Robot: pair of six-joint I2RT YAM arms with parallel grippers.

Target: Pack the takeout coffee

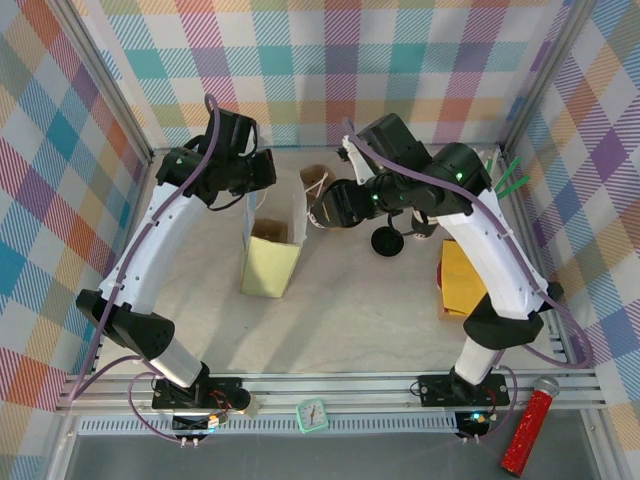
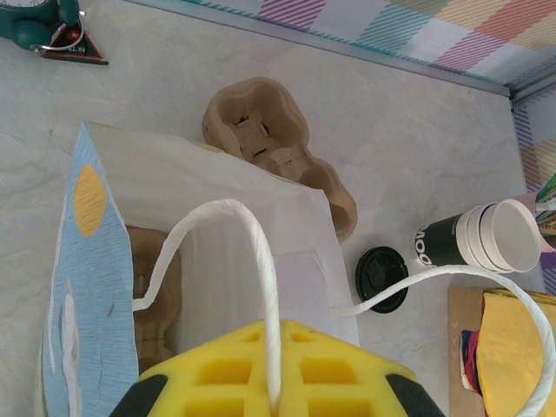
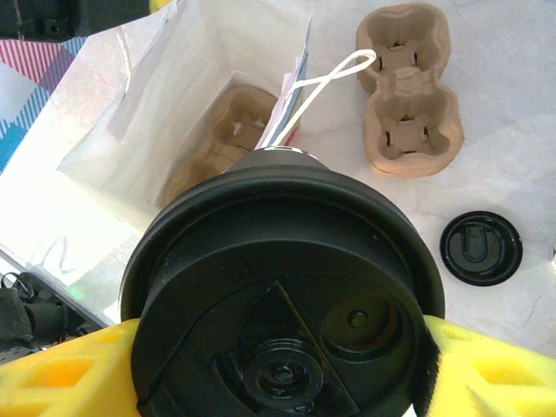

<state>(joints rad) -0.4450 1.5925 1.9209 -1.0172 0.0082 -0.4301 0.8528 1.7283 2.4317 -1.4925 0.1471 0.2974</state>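
While the left fingers (image 2: 217, 375) pinch the string handle (image 2: 265, 287) of the paper bag (image 2: 217, 200), the right fingers (image 3: 52, 382) clamp the takeout coffee (image 3: 282, 295) near its open mouth. Judging by this, the cup is not yet inside; lowering and releasing remain.

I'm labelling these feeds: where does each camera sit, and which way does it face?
Top external: overhead at the near edge, looking down on the table; left arm and right arm show, the paper bag between them.
Left wrist: on the left arm, looking down past the left gripper, shut on the bag's handle.
Right wrist: on the right arm, looking past the right gripper and its takeout coffee into the open bag.
Both wrist views share the loose black lid.
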